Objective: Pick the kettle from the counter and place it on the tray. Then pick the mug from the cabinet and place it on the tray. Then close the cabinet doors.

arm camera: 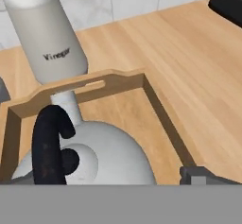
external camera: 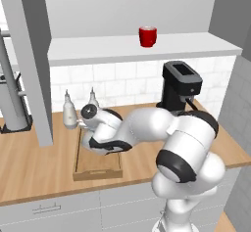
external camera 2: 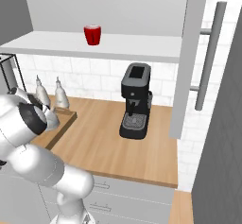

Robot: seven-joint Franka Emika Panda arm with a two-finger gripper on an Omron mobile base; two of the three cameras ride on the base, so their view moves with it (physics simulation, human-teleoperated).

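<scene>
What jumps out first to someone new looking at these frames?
The red mug alone on the pale shelf of the open cabinet. Below it, the white arm bends over the tray, where the kettle sits inside the rim under the open gripper. A black coffee machine stands on the counter.

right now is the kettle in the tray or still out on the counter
In the tray: the kettle sits inside the tray's raised rims, upright.

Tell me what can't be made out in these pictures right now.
- Squat silver-grey kettle: in the hand view its base is cut off by the bottom edge, so contact with the light-wood tray is unseen.
- Tray in the left base view: the far half is hidden behind the white arm.
- Jaws: in both base views they are behind the arm.
- Small red mug: its handle can't be made out.
</scene>
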